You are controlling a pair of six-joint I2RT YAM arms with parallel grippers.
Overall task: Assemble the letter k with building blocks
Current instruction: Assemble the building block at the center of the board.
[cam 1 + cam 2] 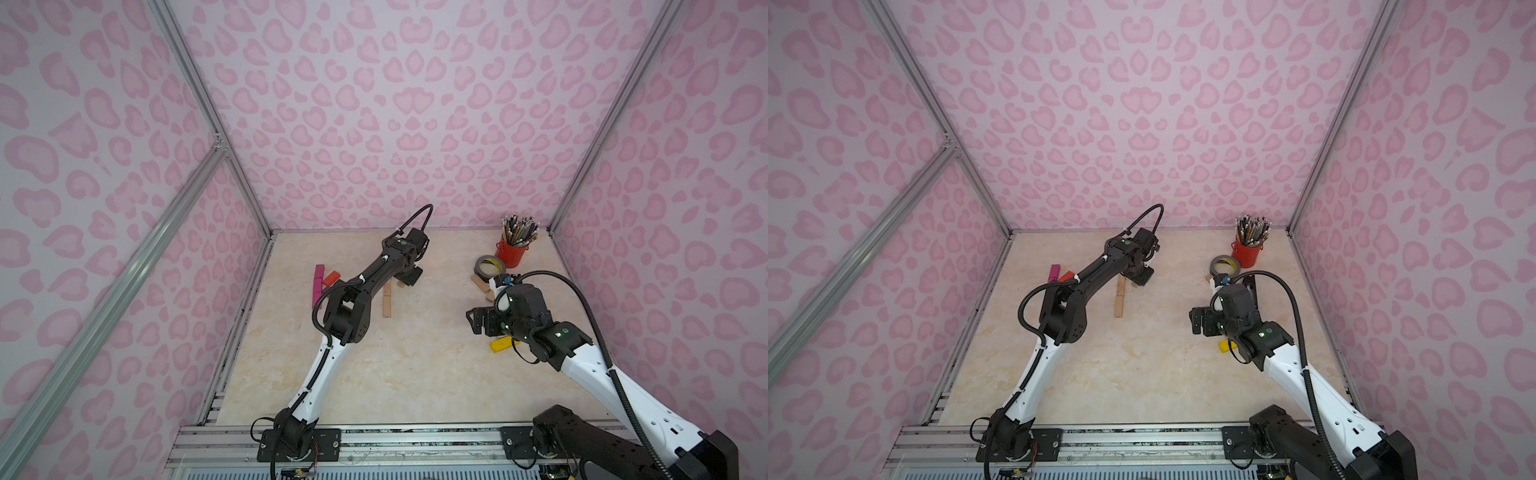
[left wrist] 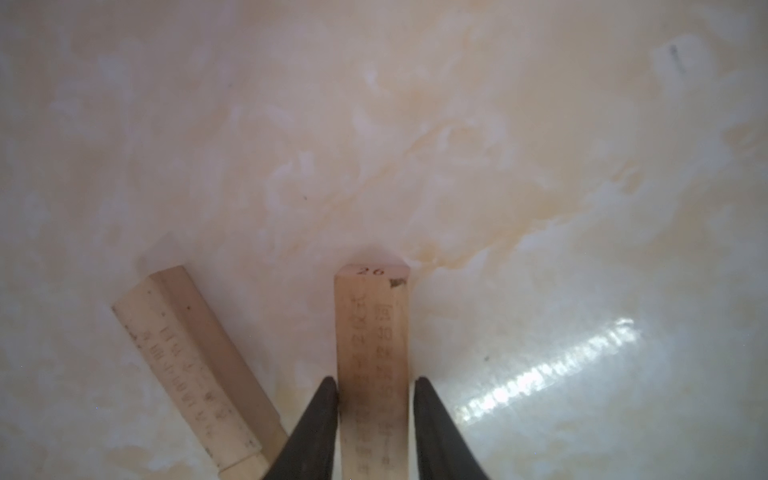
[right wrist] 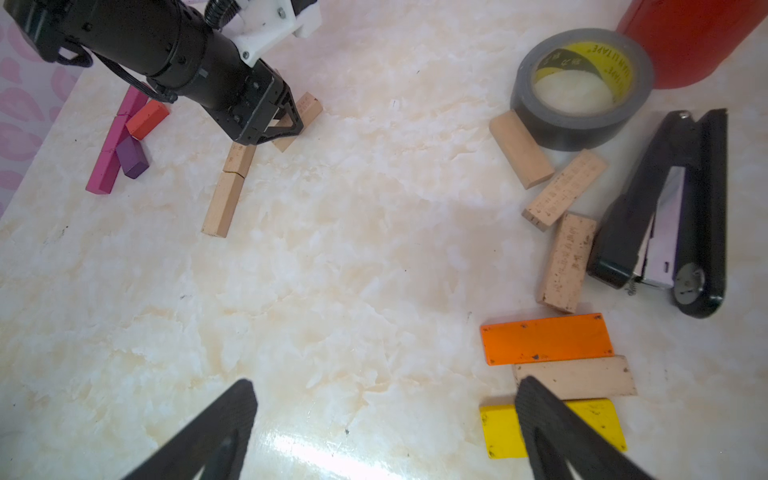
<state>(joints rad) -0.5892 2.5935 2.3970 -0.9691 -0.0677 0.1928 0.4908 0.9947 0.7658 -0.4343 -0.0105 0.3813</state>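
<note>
The wood block (image 2: pixel 372 328) between the fingers of the left tool (image 2: pixel 376 384) has "26" printed on its end and rows of small marks on its face that are too blurry to read. One finger touches the block and the other shows a thin gap, so I cannot tell if the tool squeezes it. A second printed wood block (image 2: pixel 195 361) lies slanted just beside it. The yellow inside of the grey tape roll (image 3: pixel 577 129) has black letters ending in "TAPE". The left tool is low over the far end of a straight row of wood blocks (image 1: pixel 387 301) in the middle of the desk (image 1: pixel 415 374). Near the left edge, by the pink wall, lie magenta blocks (image 3: pixel 110 153), a red block (image 3: pixel 147 118) and a purple block (image 3: pixel 132 156), all touching. On the right side three wood blocks (image 3: pixel 565 189) lie between the tape roll and a black stapler (image 3: pixel 712 199), and a red cup (image 3: pixel 698 41) of pencils (image 1: pixel 519 230) stands in the far right corner. The right tool (image 3: pixel 386 386) hangs over the desk with its fingers wide apart and holds nothing. Just beside it lie an orange block (image 3: pixel 546 338), a pale block (image 3: pixel 582 376) and a yellow block (image 3: pixel 498 432), side by side. A wide bare stretch of desk lies between the row and these blocks.
</note>
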